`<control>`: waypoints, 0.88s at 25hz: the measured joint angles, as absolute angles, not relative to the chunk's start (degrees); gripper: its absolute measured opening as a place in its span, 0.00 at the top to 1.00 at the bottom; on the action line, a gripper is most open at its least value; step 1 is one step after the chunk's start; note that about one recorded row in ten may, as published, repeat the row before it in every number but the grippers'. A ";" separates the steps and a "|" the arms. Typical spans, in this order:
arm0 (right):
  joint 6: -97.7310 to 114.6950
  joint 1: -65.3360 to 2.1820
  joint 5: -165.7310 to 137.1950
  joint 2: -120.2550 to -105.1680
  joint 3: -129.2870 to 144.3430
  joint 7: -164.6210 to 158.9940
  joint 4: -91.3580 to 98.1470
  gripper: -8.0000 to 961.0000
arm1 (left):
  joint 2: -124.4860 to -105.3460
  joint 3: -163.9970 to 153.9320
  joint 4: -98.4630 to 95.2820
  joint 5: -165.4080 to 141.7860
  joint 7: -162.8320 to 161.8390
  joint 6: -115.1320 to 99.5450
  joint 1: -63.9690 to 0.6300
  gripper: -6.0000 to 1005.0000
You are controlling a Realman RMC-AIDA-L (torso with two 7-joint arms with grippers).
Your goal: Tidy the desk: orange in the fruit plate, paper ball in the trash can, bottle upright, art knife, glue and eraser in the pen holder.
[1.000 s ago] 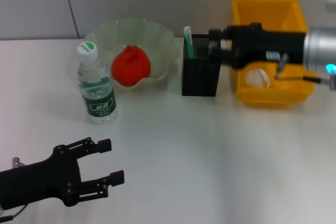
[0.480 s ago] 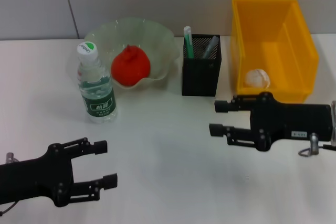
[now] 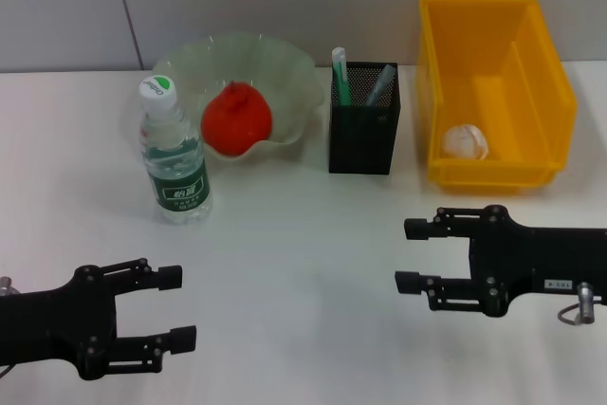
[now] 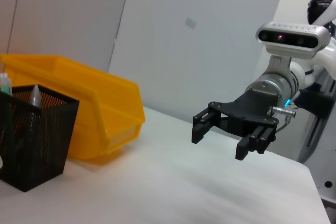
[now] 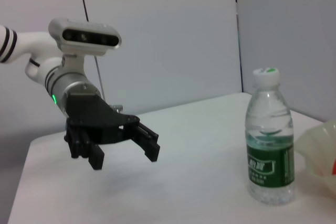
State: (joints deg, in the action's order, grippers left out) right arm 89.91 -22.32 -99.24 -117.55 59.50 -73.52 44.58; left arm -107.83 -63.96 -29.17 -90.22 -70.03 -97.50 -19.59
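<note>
The orange [image 3: 236, 119] lies in the pale green fruit plate [image 3: 285, 62]. The water bottle [image 3: 174, 154] stands upright to the plate's left; it also shows in the right wrist view [image 5: 270, 145]. The black mesh pen holder [image 3: 363, 135] holds a green-capped glue stick [image 3: 339, 73] and a grey art knife [image 3: 379, 85]; the eraser is not visible. The paper ball [image 3: 466, 141] lies in the yellow bin [image 3: 545, 82]. My left gripper [image 3: 177, 306] is open and empty at the front left. My right gripper [image 3: 410, 255] is open and empty at the front right.
The white table [image 3: 303, 225] lies between the two grippers. The left wrist view shows the right gripper [image 4: 224, 137], pen holder [image 4: 31, 135] and yellow bin [image 4: 89, 103]. The right wrist view shows the left gripper [image 5: 118, 150]. A grey wall stands behind.
My right gripper has drawn back from above the pen holder and bin down to the front right of the table. My left gripper has slid back toward the front left.
</note>
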 joint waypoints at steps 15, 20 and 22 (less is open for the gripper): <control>89.16 -21.68 -99.50 -118.06 59.13 -72.20 43.52 0.20 | -107.99 -61.81 -32.71 -94.54 -75.06 -98.45 -20.79 0.18; 89.07 -21.56 -99.42 -118.31 58.70 -71.46 43.01 0.20 | -108.02 -61.21 -32.71 -94.90 -75.13 -98.48 -20.83 0.18; 89.03 -21.64 -99.41 -118.33 58.44 -71.37 42.71 0.20 | -108.03 -61.19 -32.71 -95.00 -75.13 -98.48 -20.83 0.18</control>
